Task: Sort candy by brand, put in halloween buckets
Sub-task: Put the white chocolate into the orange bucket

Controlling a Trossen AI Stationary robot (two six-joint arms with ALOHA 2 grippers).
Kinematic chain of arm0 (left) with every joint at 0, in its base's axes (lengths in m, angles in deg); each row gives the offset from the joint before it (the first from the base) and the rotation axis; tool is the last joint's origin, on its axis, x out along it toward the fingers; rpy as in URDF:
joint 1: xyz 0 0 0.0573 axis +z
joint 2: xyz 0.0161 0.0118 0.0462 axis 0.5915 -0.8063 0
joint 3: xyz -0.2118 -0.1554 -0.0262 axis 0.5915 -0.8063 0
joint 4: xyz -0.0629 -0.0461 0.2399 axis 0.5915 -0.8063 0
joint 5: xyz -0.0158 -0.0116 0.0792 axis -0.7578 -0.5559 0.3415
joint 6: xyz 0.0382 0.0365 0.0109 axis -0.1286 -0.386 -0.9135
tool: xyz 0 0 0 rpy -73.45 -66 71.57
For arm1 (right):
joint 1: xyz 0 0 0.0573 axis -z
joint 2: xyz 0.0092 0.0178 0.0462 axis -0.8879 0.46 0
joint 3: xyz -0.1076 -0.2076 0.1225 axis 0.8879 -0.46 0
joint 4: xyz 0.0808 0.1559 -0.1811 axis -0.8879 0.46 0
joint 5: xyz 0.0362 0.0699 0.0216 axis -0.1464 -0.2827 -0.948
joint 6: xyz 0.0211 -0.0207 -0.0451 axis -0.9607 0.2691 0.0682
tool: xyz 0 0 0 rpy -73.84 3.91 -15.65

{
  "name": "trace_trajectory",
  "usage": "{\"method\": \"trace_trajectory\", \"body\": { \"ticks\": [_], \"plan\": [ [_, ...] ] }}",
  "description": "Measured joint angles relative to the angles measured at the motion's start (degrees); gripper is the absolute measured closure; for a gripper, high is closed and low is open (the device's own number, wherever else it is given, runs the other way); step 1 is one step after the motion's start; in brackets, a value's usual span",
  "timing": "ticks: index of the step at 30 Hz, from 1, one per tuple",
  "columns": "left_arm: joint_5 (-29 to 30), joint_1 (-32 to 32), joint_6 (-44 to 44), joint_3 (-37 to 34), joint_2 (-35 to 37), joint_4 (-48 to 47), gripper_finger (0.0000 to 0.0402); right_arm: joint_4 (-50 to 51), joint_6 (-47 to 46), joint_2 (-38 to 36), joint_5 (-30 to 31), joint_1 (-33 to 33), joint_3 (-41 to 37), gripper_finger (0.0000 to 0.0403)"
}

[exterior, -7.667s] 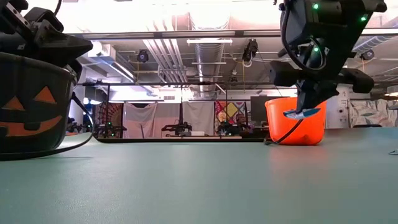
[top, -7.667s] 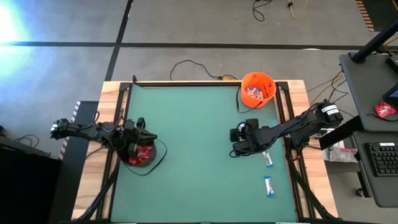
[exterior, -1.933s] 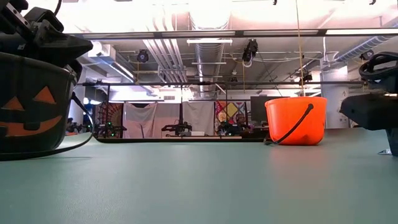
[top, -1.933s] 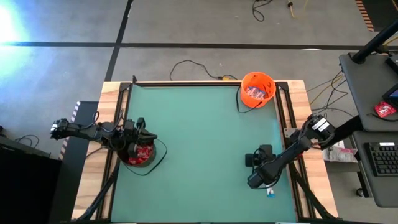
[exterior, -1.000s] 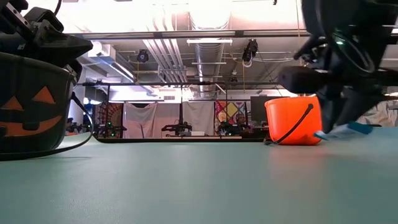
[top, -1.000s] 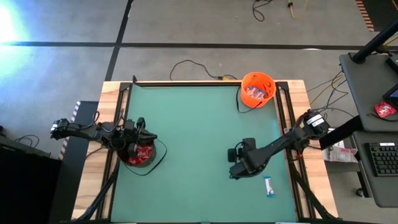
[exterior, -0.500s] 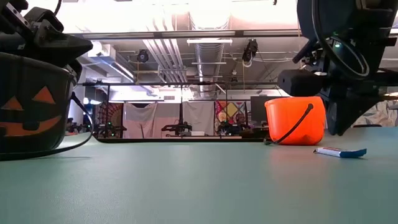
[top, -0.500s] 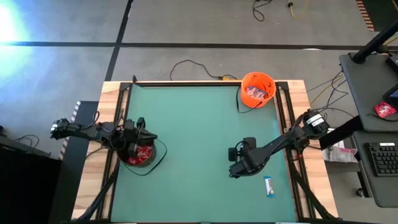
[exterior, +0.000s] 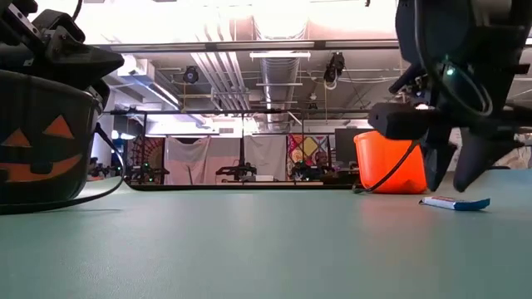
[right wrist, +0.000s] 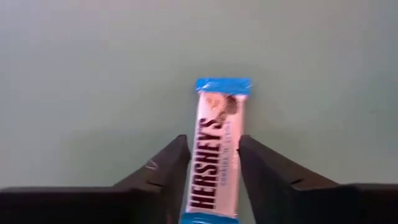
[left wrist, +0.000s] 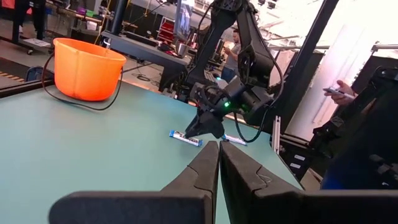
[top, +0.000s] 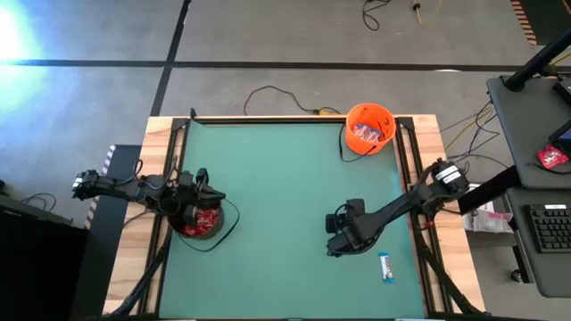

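Right claw hangs low over the green counter, toward the right side, between mid-length and the near edge. Its fingers stand narrowly apart with nothing clamped. In the right wrist view a white-and-blue bar lies flat on the counter between the two fingers, apart from both as far as can be seen. The low view shows the same bar flat on the surface, below and just beside the claw. From above, the bar is hidden under the claw; another bar lies on its near-right side.

Orange bucket stands upright at the far right corner, well apart from the right claw. It holds wrapped candy; kinds cannot be told there. A dark cord hangs down its outside in the low view.

Left claw is at the black bucket, which stands at the left edge of the counter, roughly mid-length. Fingers pressed together, nothing between them. Red packets show inside the black bucket. In the low view the bucket carries an orange pumpkin face, with part of the left arm above its rim.

Beyond the counter, to the right, a desk carries a keyboard and a red packet.
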Motion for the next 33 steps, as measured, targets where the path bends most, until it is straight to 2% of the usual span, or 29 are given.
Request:
{"method": "trace_trajectory", "body": {
  "ticks": [5,9,18,25,33],
  "plan": [
    [0.0,0.0,0.0,0.0,0.0,0.0,0.0402,-1.2,0.2,3.7,-0.3,0.0,-0.2,0.0225],
    [0.0,0.0,0.0,0.0,0.0,0.0,0.0402,-1.6,-2.1,6.4,1.4,-0.3,0.2,0.0219],
    [0.0,0.0,0.0,0.0,0.0,0.0,0.0402,-0.6,-13.3,13.9,7.1,-3.6,0.6,0.0240],
    [0.0,0.0,0.0,0.0,0.0,0.0,0.0402,3.0,-13.4,20.2,7.7,-3.9,3.4,0.0264],
    [0.0,0.0,0.0,0.0,0.0,0.0,0.0402,6.5,-14.3,24.8,12.0,-4.1,5.9,0.0296]
  ]
}}
